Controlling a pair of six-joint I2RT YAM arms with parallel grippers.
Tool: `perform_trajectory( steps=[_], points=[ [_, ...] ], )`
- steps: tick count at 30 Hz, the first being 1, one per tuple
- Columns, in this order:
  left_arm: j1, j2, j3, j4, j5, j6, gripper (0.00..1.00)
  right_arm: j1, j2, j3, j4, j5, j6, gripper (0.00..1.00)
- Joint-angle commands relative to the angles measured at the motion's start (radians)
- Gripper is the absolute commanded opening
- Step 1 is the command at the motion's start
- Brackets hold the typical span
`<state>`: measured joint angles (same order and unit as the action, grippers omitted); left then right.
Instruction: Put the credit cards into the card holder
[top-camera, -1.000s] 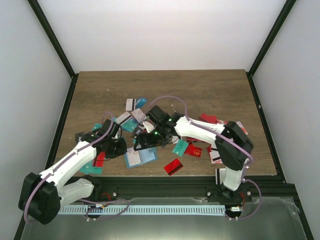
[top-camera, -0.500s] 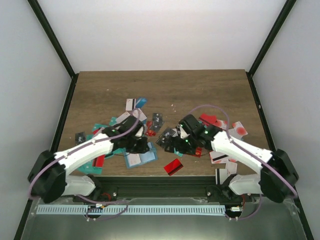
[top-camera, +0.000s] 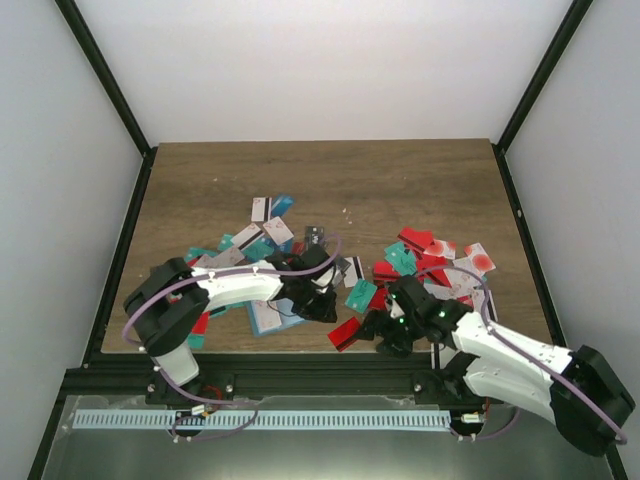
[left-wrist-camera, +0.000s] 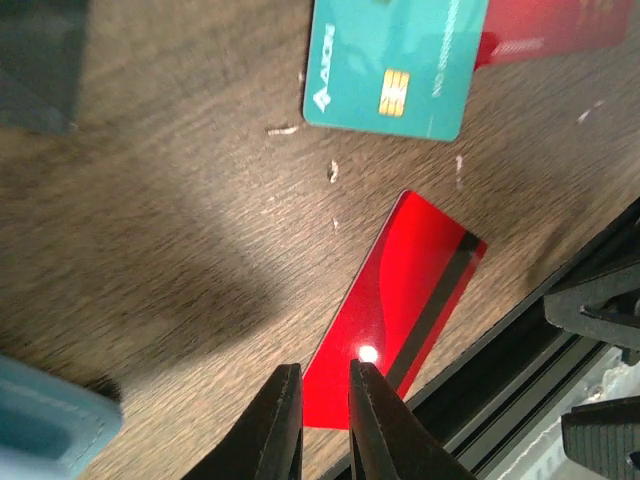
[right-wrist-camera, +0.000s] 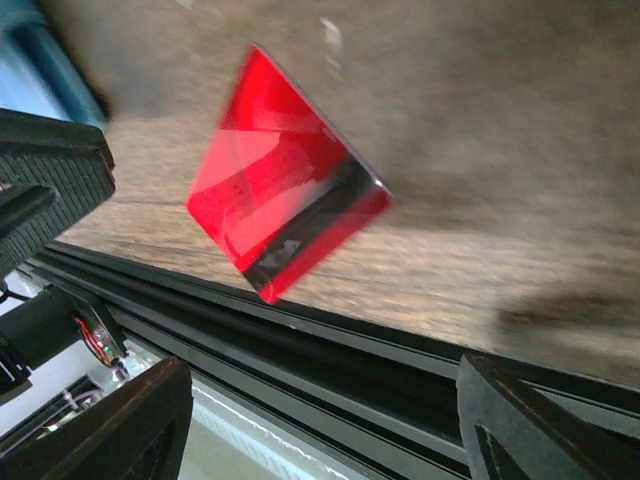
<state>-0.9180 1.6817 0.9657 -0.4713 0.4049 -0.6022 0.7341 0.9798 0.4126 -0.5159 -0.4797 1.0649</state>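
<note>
Both my tools are down at the near edge of the desk (top-camera: 330, 180), and it's the pickup step: one red card (left-wrist-camera: 400, 300) with a dark stripe lies alone there, right by the black rail (right-wrist-camera: 300, 340)

My right tool (right-wrist-camera: 320, 380) is spread wide and holds nothing, with the red card just ahead of the gap between its fingers. My left tool (left-wrist-camera: 318, 420) is pressed nearly together with only a slit left. I see nothing pinched in it, and its tips hover over the near end of that same card

The card holder (top-camera: 280, 316) lies close by to the left of the red card, a pale blue corner of it showing at the edge of my left wrist view. No card is going into it yet. Most of the credit cards (top-camera: 430, 255) lie scattered across the middle of the desk

Next move, as I judge it: the card is flat on the wood, so the right tool needs one finger under an edge, perhaps the one by the rail. My left tool should stay close and take the card from the right one

Writing: the teal card (left-wrist-camera: 395, 65) beyond has a gold chip, a white triangle logo and small white lettering, too blurred to read. The red card's stripe side shows no print
</note>
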Motion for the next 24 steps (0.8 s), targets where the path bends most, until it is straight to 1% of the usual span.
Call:
perform_trajectory(
  steps=[1,5,9,17,20,24],
  points=[
    [-0.022,0.065,0.025,0.026,0.055,0.027,0.16,-0.006,-0.095,-0.132,0.176,-0.074,0.206,0.72],
    [-0.034,0.109,0.026,0.029,0.064,0.033,0.16,-0.006,-0.154,-0.242,0.273,-0.096,0.310,0.68],
    [-0.052,0.138,0.031,0.037,0.073,0.032,0.16,-0.006,-0.161,-0.280,0.352,-0.102,0.352,0.66],
    [-0.088,0.184,0.054,0.057,0.087,0.018,0.16,-0.005,-0.046,-0.308,0.528,-0.112,0.407,0.64],
    [-0.104,0.198,0.065,0.064,0.091,0.014,0.16,-0.006,-0.005,-0.299,0.548,-0.111,0.407,0.62],
    [-0.121,0.210,0.075,0.071,0.097,0.003,0.15,-0.006,0.029,-0.302,0.564,-0.111,0.403,0.55]
  ],
)
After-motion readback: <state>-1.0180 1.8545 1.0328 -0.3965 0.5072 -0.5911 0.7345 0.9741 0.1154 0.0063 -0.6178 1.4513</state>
